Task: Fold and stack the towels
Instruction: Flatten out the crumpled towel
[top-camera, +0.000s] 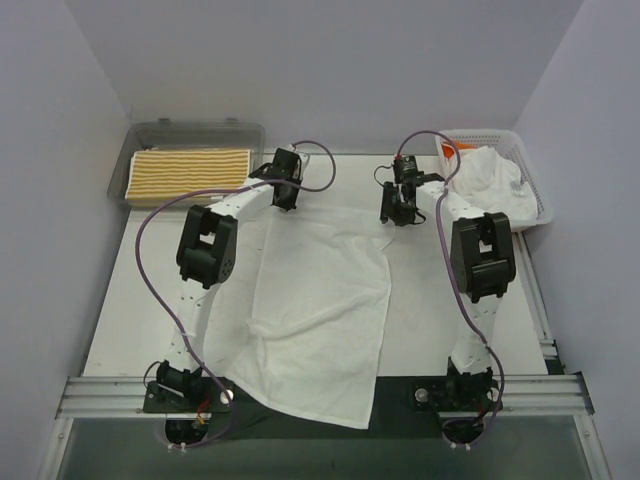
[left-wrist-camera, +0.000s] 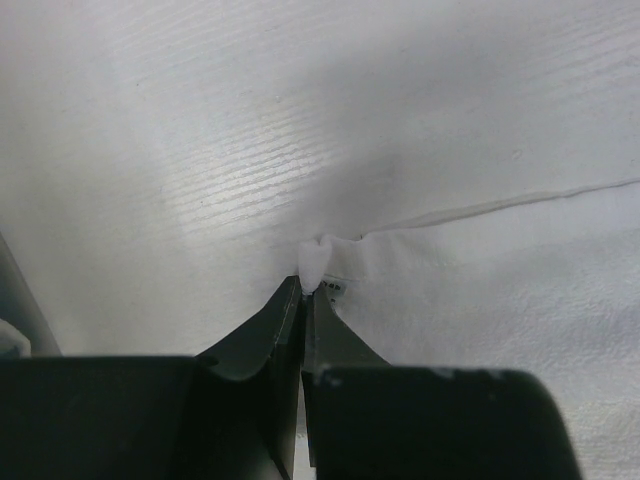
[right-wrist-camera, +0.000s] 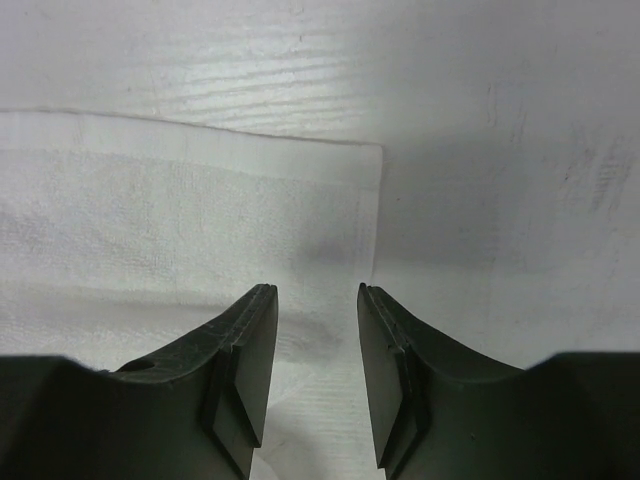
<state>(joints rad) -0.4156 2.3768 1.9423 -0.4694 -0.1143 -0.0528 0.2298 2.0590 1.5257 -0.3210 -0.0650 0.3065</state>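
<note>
While the clear tray (top-camera: 150, 130) far left holds a folded yellow-and-white striped towel (top-camera: 190, 172), the mesh basket (top-camera: 538, 200) far right has crumpled white towels (top-camera: 490, 180). Between them a wrinkly white towel (top-camera: 320, 310) lies spread on the table (top-camera: 140, 300). Left gripper (left-wrist-camera: 305, 288) pinches its far left corner, and right gripper (right-wrist-camera: 317, 292) is spread over the far right one.
</note>
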